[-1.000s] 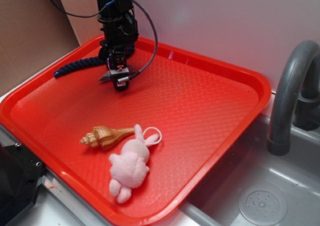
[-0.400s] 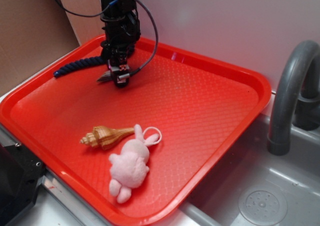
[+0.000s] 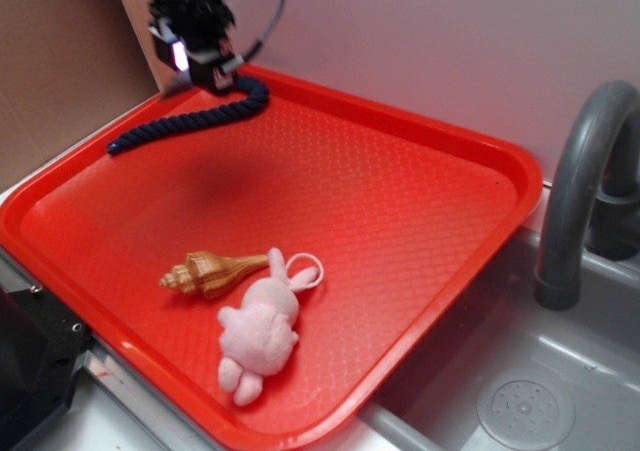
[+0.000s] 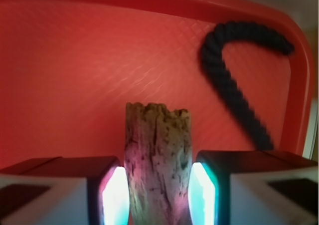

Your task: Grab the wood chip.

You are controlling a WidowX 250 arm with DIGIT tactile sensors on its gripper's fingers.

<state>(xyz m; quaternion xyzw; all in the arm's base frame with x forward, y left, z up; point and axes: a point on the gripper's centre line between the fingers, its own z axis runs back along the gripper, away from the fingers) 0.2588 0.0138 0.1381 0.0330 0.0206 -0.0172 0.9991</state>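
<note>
No brand, label or lettering is legible to you in either view. On the red tray [image 3: 470, 161] the exterior camera shows three loose things: a dark blue rope [image 3: 190, 121] curling along the far left part of the floor, a tan spiral seashell [image 3: 212, 271] near the front edge, and a pink plush rabbit [image 3: 260, 331] just beside the shell on its right, its white loop lying close to the shell's narrow end. The shell and rabbit sit well apart from the rope, with bare textured tray floor between them and a soft dark shadow on that floor below the arm. Your gripper [image 3: 200, 66] hangs raised above the tray's far left corner, over the bent end of the rope, with a black cable trailing up from it. From the wrist camera you see the gripper [image 4: 158, 190] clamped on the wood chip [image 4: 158, 160]: the rough brown-grey sliver stands upright between the two fingers [image 4: 112, 192], pressed on both sides, its jagged broken end pointing away from the camera and clear of the tray floor. In that same view the rope [image 4: 234, 80] hooks across the upper right, close to the tray's raised rim, apart from the chip. Outside the tray, to the right, you have a grey sink basin [image 3: 500, 371] with a round drain [image 3: 525, 408] and a grey curved faucet [image 3: 580, 181] at its back; a plain white wall stands behind the tray.
</note>
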